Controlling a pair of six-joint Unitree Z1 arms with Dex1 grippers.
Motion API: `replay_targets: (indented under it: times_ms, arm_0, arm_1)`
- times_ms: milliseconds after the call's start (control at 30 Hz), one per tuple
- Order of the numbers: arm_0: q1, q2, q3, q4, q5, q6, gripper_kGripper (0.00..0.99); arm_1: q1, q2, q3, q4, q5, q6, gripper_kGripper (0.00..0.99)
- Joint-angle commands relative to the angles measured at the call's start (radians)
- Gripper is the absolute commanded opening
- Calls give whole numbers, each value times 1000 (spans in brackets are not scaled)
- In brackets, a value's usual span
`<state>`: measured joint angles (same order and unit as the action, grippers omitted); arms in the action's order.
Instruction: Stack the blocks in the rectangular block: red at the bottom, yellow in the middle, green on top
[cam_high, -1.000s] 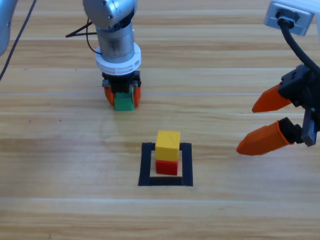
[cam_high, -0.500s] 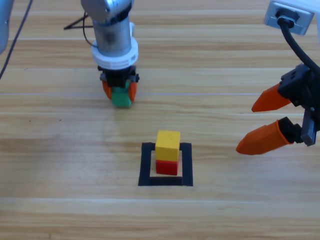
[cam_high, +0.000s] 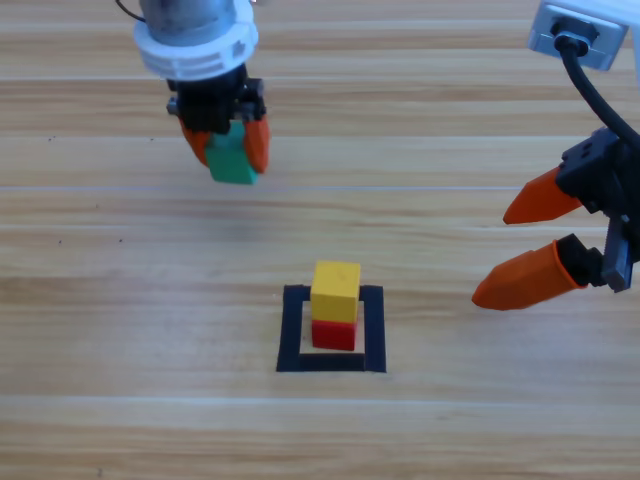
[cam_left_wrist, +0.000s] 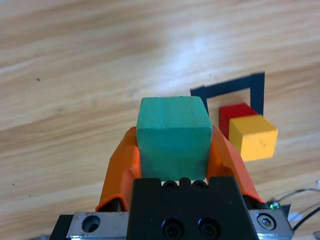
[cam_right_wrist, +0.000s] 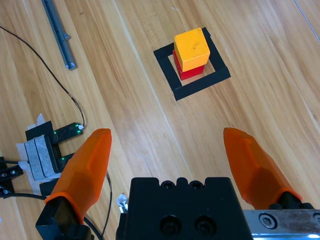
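The yellow cube (cam_high: 335, 289) sits on the red cube (cam_high: 334, 334) inside the black tape rectangle (cam_high: 292, 330). My left gripper (cam_high: 229, 150) is shut on the green cube (cam_high: 232, 160) and holds it in the air, up and to the left of the stack. In the left wrist view the green cube (cam_left_wrist: 173, 137) fills the space between the orange jaws, with the yellow cube (cam_left_wrist: 253, 137), the red cube (cam_left_wrist: 234, 114) and the tape rectangle (cam_left_wrist: 256, 88) beyond on the right. My right gripper (cam_high: 528, 246) hangs open at the right edge. From its wrist, the stack's yellow cube (cam_right_wrist: 192, 48) lies far ahead.
A white box with a black cable (cam_high: 580, 38) sits at the top right corner. In the right wrist view a metal rail (cam_right_wrist: 59, 34) and a small taped electronics board with wires (cam_right_wrist: 50, 147) lie on the wood.
My left gripper has lifted the green cube off the table and risen towards the top left. The right gripper and the stack have not moved.
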<state>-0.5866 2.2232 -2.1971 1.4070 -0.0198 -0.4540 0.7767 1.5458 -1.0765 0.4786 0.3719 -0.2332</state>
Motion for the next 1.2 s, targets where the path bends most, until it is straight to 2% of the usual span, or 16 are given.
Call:
replay_targets:
  times_ms: [33, 433, 800, 1200]
  arm_0:
    - [-99, -25, 103, 7, -20, -23, 0]
    - [-173, -115, 149, 9, -40, -203, 2]
    - [-239, -34, 100, 7, -32, -324, 6]
    - [-251, 52, 42, 7, -3, -345, 14]
  arm_1:
    - [21, -52, 30, -17, 16, -3, 985]
    - [21, -52, 30, -17, 16, -3, 985]
    - [21, -52, 32, -17, 16, -3, 985]
    - [21, -53, 33, -17, 16, -3, 985]
